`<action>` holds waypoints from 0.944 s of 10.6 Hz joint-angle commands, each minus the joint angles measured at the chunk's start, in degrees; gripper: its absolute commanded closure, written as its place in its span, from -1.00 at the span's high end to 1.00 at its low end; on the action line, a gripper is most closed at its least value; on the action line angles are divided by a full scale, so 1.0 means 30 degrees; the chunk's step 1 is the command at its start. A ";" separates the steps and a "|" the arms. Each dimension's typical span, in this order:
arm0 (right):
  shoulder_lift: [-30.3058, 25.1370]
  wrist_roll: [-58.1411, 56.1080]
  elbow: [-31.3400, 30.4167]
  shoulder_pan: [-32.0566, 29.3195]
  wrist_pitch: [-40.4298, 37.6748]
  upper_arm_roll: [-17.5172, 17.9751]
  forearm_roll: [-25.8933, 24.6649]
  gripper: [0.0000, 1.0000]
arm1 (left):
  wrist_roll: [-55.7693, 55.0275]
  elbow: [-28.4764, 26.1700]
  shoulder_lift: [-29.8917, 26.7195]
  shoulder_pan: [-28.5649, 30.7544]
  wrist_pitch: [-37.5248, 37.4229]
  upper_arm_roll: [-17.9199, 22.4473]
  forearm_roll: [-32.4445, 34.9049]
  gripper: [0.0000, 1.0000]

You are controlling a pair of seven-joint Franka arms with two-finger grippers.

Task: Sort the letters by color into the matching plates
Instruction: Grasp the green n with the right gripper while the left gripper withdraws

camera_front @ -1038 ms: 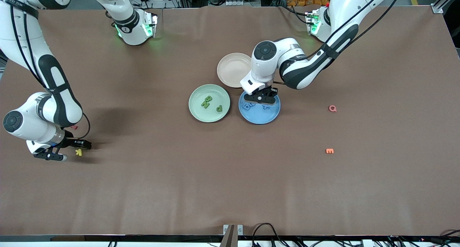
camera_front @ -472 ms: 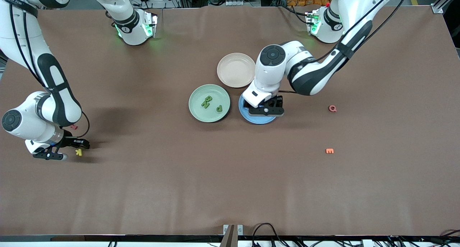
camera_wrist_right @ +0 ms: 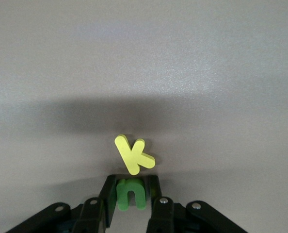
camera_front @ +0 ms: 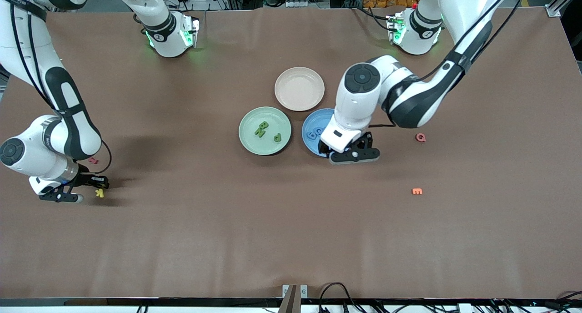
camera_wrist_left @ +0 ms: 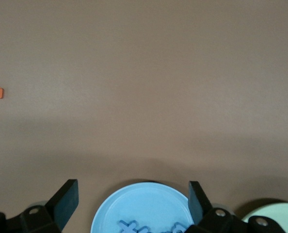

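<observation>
Down at the right arm's end of the counter (camera_front: 191, 240), the right pincer (camera_wrist_right: 131, 201) is clamped on a small green letter (camera_wrist_right: 130, 192), a yellow K (camera_front: 99, 193) just beside it. Mid-counter, the mint green plate (camera_front: 248, 142) holds three green letters (camera_front: 261, 128). Next to it, the blue plate (camera_front: 309, 124) carries blue letters (camera_front: 313, 133), and the left pincer (camera_wrist_left: 133, 199) hangs over its rim, jaws wide apart and empty.

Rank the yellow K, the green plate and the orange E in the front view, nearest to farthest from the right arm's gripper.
From the right gripper:
1. Yellow K, right beside it.
2. Green plate, mid-table.
3. Orange E, toward the left arm's end.
</observation>
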 commanded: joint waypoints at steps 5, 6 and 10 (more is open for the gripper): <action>-0.0535 -0.0467 -0.0574 -0.0311 -0.0084 0.0357 -0.0328 -0.79 | 0.1684 0.0611 0.0140 0.0087 -0.2017 0.0775 -0.0752 1.00; -0.0740 -0.0438 -0.0574 -0.0311 -0.0665 0.0589 -0.0328 -0.82 | 0.1947 0.0553 0.0111 0.0175 -0.2019 0.0775 -0.0752 1.00; -0.1970 -0.0204 -0.0603 0.0389 -0.2688 0.1060 -0.0211 -0.82 | 0.7647 0.0407 -0.1670 -0.0468 -0.2048 0.3872 -0.4987 1.00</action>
